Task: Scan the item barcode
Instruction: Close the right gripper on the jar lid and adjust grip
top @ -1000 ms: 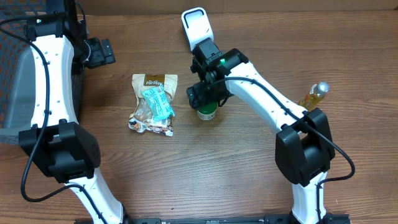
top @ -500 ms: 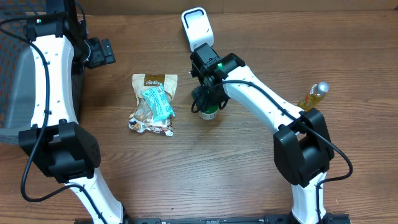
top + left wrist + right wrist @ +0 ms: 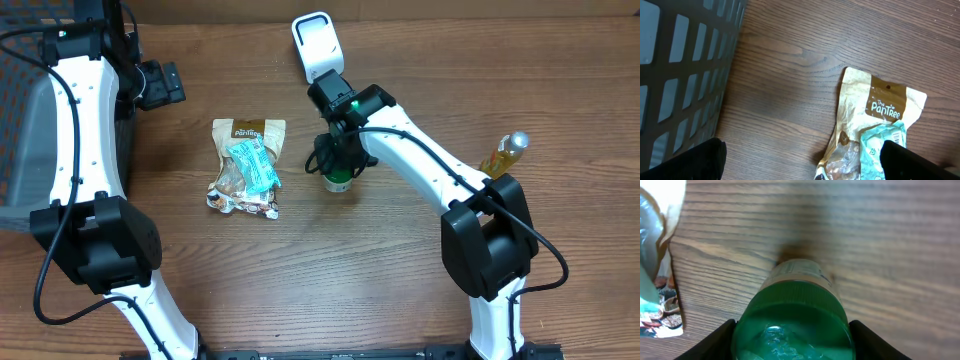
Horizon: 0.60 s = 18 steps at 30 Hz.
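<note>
While the right fingers [image 3: 720, 341] press against both sides of the green-capped bottle [image 3: 792, 327], grasping it at the cap, the bottle stands upright on the wooden surface [image 3: 330, 270] near its middle. From overhead it sits just right of the Pantree snack bag [image 3: 247, 168] without touching it, and to the near side of the white barcode scanner [image 3: 315, 42], which lies close to the far edge and apart from the bottle. A teal packet [image 3: 252, 163] lies on top of the snack bag. The left fingers [image 3: 695, 161] are spread wide and released, holding nothing; they hover at the far left, between the grey slatted basket [image 3: 680, 60] and the snack bag. Well off to the right stands a yellow oil bottle [image 3: 505, 152], beside the right arm's elbow.
</note>
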Each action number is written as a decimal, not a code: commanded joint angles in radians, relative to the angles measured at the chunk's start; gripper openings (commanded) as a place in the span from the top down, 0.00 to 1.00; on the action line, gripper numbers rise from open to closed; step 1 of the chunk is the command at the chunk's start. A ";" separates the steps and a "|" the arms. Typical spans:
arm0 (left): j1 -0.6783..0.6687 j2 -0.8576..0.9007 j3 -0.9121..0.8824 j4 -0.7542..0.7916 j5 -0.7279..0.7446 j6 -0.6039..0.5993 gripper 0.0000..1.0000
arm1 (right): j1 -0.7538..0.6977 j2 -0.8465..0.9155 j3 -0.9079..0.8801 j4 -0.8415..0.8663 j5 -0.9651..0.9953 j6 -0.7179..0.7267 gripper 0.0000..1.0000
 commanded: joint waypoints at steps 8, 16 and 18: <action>0.001 0.001 0.020 0.000 0.003 0.019 0.00 | -0.004 0.003 -0.013 -0.035 -0.018 0.121 0.17; 0.001 0.000 0.020 0.000 0.003 0.019 0.01 | -0.027 0.003 -0.013 -0.015 -0.006 0.121 0.00; 0.001 0.001 0.020 0.000 0.004 0.019 0.00 | -0.026 0.003 -0.014 -0.014 -0.006 0.121 0.00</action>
